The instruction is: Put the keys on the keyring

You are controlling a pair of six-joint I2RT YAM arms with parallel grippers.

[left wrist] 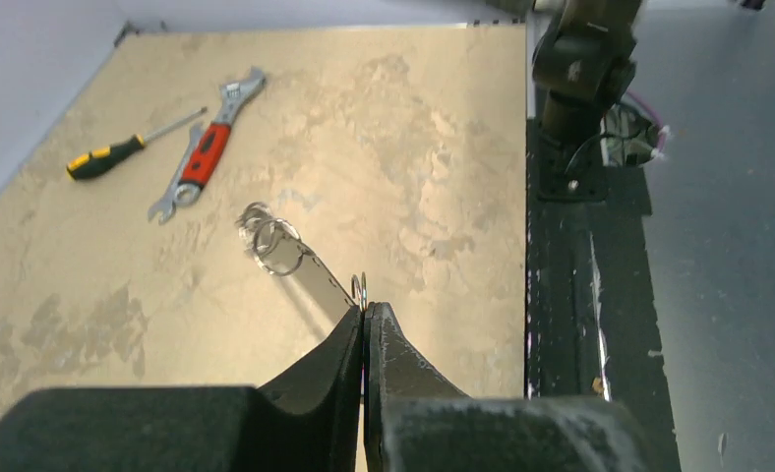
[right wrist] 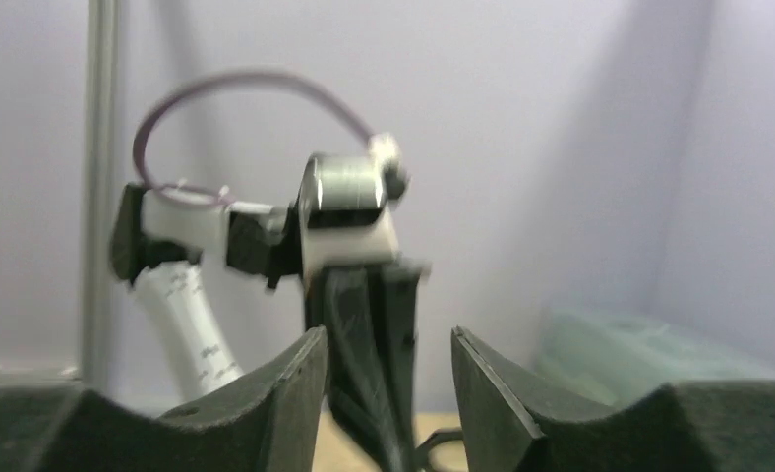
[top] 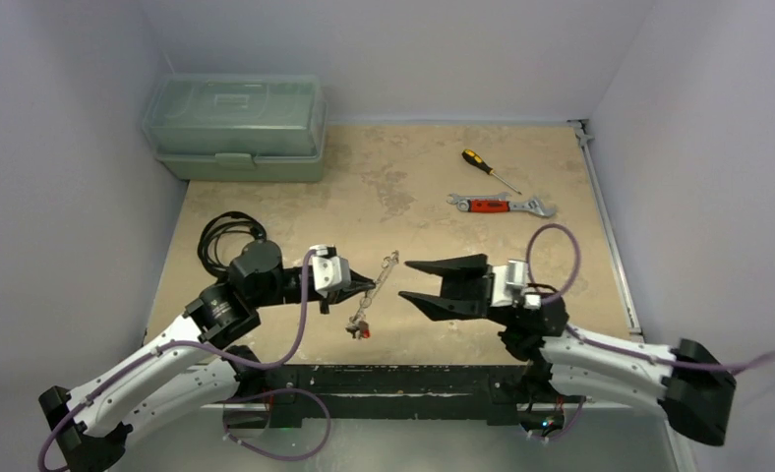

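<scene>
The left claw (top: 367, 286) is pinched fully closed on the thin silvery keyring (top: 387, 267), its black fingers meeting on the wire about midway along; held that way, I'd say, so the loop stays put while the other arm works on it. From above the keyring shows only as a slim bright line slanting across the near middle of the desk (top: 413, 187); whether it is lifted clear of the surface I cannot tell. The keys (top: 361, 330) bunch at its nearer end, small glinting metal with a spot of red plastic; the other tags are too small to make out. The right claw (top: 405, 279) faces it from just beside, fingers spread wide and holding nothing, apparently lined up to take the ring or a key. The desk top is mottled beige, like stone; the arms' base rail is scuffed black. Well apart at the far right lie a red-handled wrench (top: 500, 206) and a yellow-and-black screwdriver (top: 488, 169); a cloudy green plastic box (top: 236, 123) sits in the far left corner.
</scene>
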